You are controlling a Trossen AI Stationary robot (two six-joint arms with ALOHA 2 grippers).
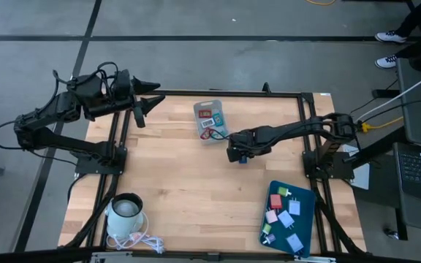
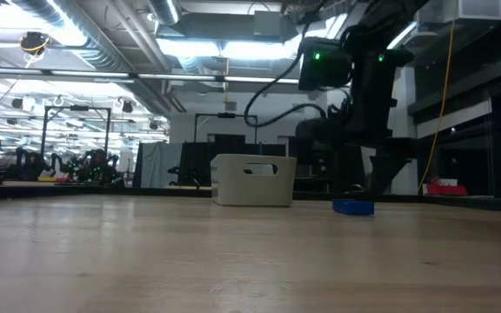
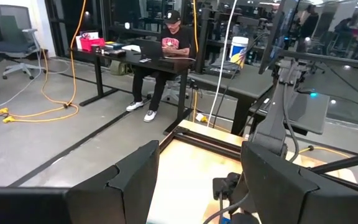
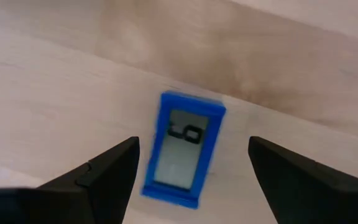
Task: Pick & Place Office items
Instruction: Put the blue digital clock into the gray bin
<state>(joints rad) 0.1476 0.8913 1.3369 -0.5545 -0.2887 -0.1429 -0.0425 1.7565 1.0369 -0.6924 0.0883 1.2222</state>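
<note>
A blue flat piece with a grey window [image 4: 184, 149] lies flat on the wooden table, near its middle [image 1: 244, 158] [image 2: 353, 207]. My right gripper [image 4: 194, 148] [image 1: 237, 154] hovers over it, pointing down and open, with one finger on either side and touching nothing. More small pieces lie in the translucent grey bin [image 1: 210, 120] [image 2: 253, 180] toward the far edge. Several red, pink, light blue and green pieces lie on the dark-teal tray [image 1: 289, 217] at the near right corner. My left gripper [image 1: 152, 96] [image 3: 201, 152] waits open, held above the far left corner.
A white mug [image 1: 126, 210] with a white cord [image 1: 141, 241] stands at the near left corner. Black frame rails [image 1: 225, 93] run along the table's edges. Bare wood lies between the bin, the mug and the tray. A person [image 3: 169, 56] sits at a desk beyond the table.
</note>
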